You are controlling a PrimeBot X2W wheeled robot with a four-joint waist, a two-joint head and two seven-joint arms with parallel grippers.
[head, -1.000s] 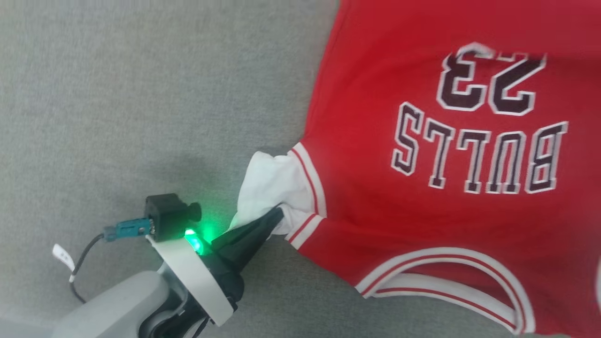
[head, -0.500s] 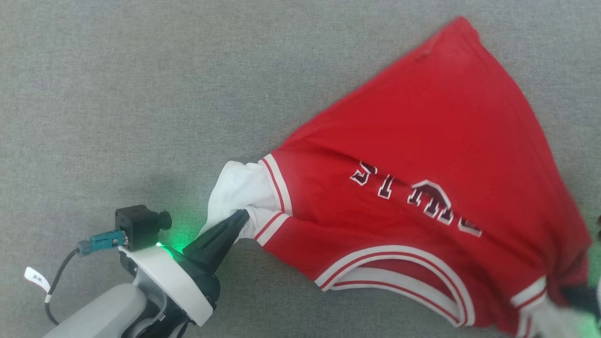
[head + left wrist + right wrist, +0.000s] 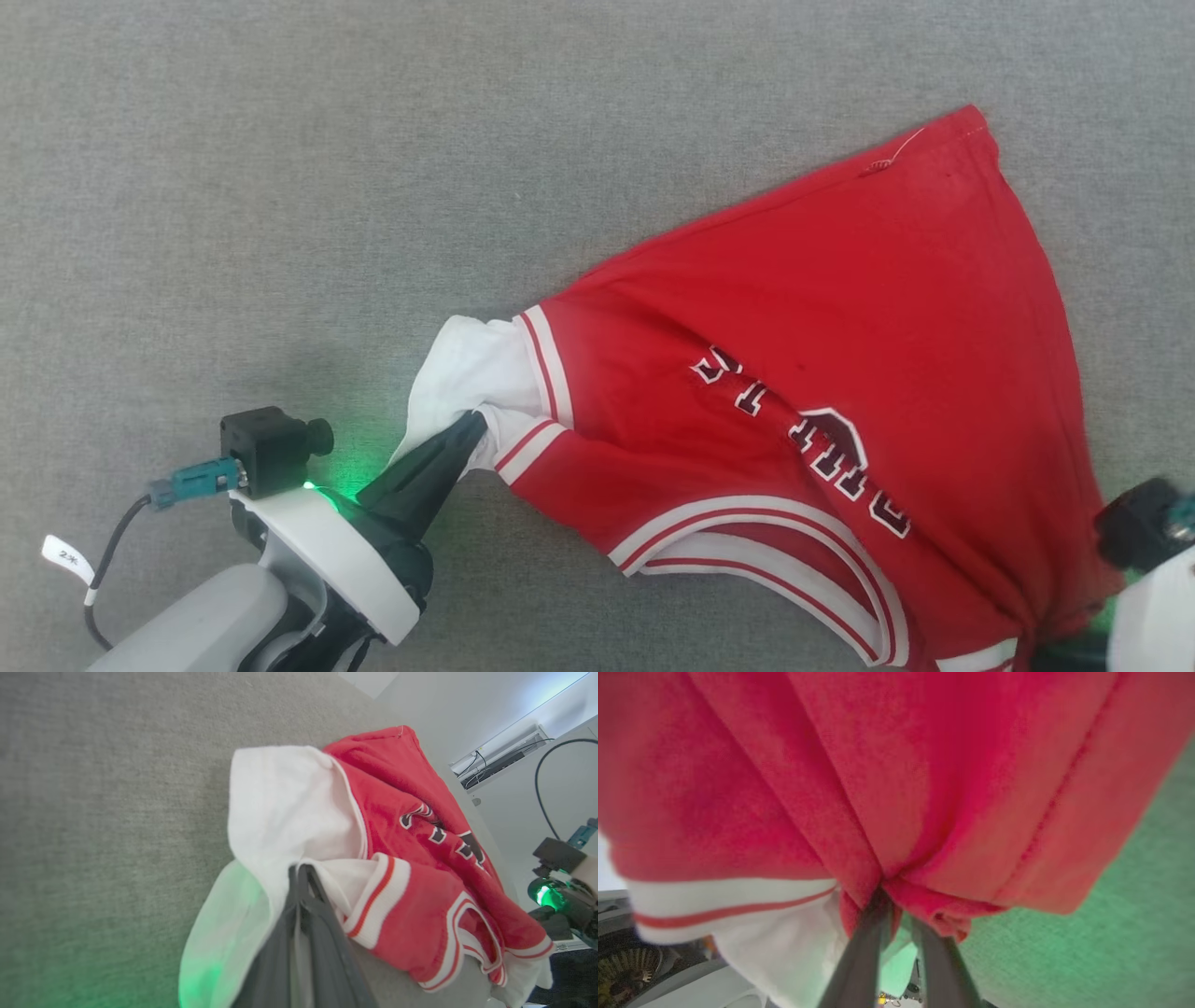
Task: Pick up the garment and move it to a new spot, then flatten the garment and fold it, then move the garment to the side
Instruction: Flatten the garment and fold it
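The garment [image 3: 840, 308], a red jersey with white sleeves and striped trim, lies rumpled on the grey surface [image 3: 280, 187], its chest lettering creased. My left gripper [image 3: 474, 422] is shut on the white sleeve [image 3: 471, 373]; the left wrist view shows the fingers [image 3: 308, 914] pressed together with the sleeve cloth [image 3: 280, 807] bunched at their tips. In the right wrist view my right gripper [image 3: 894, 900] pinches a gathered fold of red cloth [image 3: 896, 765], its jaws standing slightly apart lower down. The right arm's wrist [image 3: 1153, 597] sits at the lower right edge of the head view.
Grey carpet-like surface stretches to the left of and beyond the garment. The left wrist view shows the right arm's green light [image 3: 544, 896], a black cable [image 3: 542, 793] and a pale wall behind.
My left arm has shifted slightly. The garment's body has sunk and creased, so its lettering is now partly folded away. The right arm's wrist has come into view. My left gripper kept its hold.
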